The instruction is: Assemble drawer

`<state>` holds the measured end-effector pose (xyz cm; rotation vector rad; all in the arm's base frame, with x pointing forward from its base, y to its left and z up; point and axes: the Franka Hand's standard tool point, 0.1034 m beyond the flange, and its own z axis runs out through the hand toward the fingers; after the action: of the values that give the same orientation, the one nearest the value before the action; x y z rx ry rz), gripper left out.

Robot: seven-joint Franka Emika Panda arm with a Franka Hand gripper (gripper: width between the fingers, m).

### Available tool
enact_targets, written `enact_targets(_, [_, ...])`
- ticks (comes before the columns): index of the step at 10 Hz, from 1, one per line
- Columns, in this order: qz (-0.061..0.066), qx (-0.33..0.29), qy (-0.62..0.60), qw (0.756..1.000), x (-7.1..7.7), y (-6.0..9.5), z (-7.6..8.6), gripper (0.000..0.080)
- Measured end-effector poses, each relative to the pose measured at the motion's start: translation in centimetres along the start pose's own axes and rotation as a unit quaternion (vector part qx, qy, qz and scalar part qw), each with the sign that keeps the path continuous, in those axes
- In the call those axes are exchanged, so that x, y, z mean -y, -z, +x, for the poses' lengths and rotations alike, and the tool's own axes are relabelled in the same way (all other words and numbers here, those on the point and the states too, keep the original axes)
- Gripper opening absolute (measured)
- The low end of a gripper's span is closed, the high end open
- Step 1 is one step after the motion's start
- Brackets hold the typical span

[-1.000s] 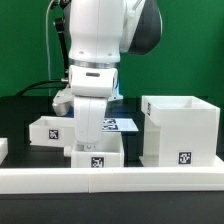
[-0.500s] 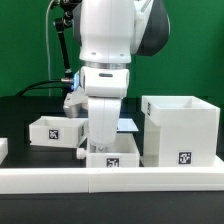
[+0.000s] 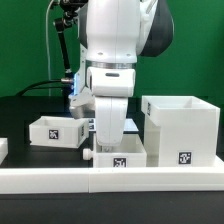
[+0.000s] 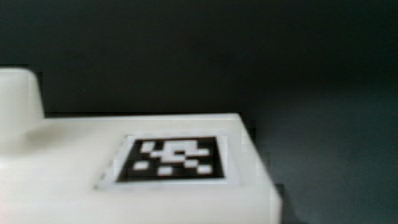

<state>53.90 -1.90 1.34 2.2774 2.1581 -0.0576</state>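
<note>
Drawer tray (image 3: 120,160), tagged, fingers (image 4: 15,100) touching its wall, spread hidden

Arm (image 3: 110,30) is all chunky, glossy white shells, with a dark grey cap (image 3: 155,30) on the upper joint. There's a thin silver ring (image 3: 108,66) at the wrist, then a plain boxy white gripper (image 3: 108,135) under it.

Looked mostly smooth white plastic.
Found a matt, even finish on the shell (image 3: 180,130), far tray (image 3: 55,131) and near tray (image 3: 118,156); caught a soft gloss on the arm casing (image 3: 115,40); took the table (image 3: 20,106) for dull black and the tag (image 4: 173,160) for flat, blurred black-and-white print.
</note>
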Motion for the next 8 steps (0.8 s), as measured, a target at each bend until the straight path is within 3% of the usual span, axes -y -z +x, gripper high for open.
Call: enact_targets(8, [-0.002, 0.0, 0.013, 1.0, -0.3, 0.1, 1.0, 0.0042])
